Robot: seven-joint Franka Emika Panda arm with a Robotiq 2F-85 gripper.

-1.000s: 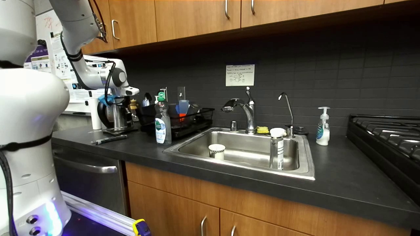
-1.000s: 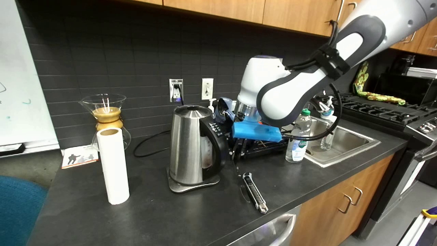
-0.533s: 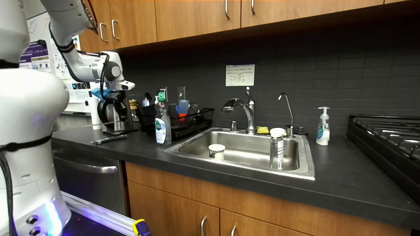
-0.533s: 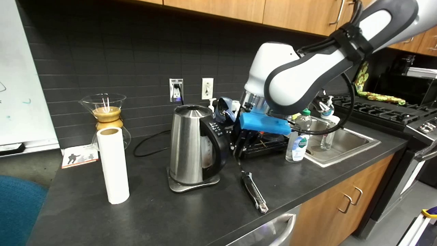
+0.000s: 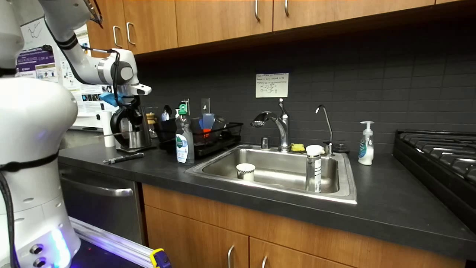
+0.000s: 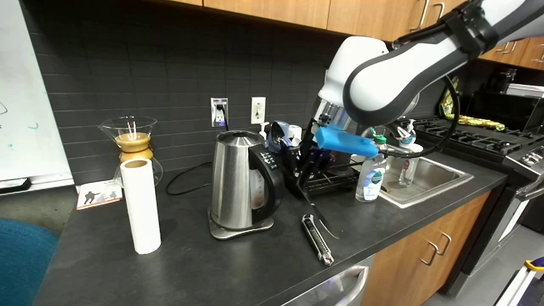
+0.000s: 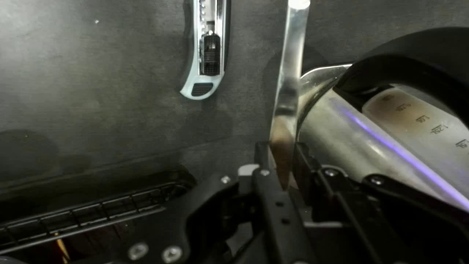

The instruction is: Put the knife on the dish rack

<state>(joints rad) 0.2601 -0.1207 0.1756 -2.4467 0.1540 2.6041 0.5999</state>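
Nearest me, along the bottom of the wrist view, are the black metal links and screw heads of my gripper (image 7: 281, 150), which is clamped on the knife (image 7: 291, 73). I hold that long, smooth, shiny strip so that it runs up to a white glare at the frame's top edge; left of centre in an exterior view, it shows nearly level above the counter (image 5: 158, 167), apart from the dish rack (image 5: 217, 147). At the right of the wrist view bulges the kettle (image 7: 340, 135), brushed steel streaked with violet light, its thick black handle looping over a cloudy window with printed marks. The box cutter (image 7: 211, 51), grey with a ribbed black slider, lies at upper centre on the dark, matte counter. The dish rack shows at lower left as thin black wire crossed into a grid. Farther off, in an exterior view, a clear soap bottle (image 5: 184, 139) with a green cap stands just beside the rectangular steel sink (image 5: 275, 171), dark tiles (image 5: 372, 89) behind, wood-grained cabinets (image 5: 223, 22) across the top.
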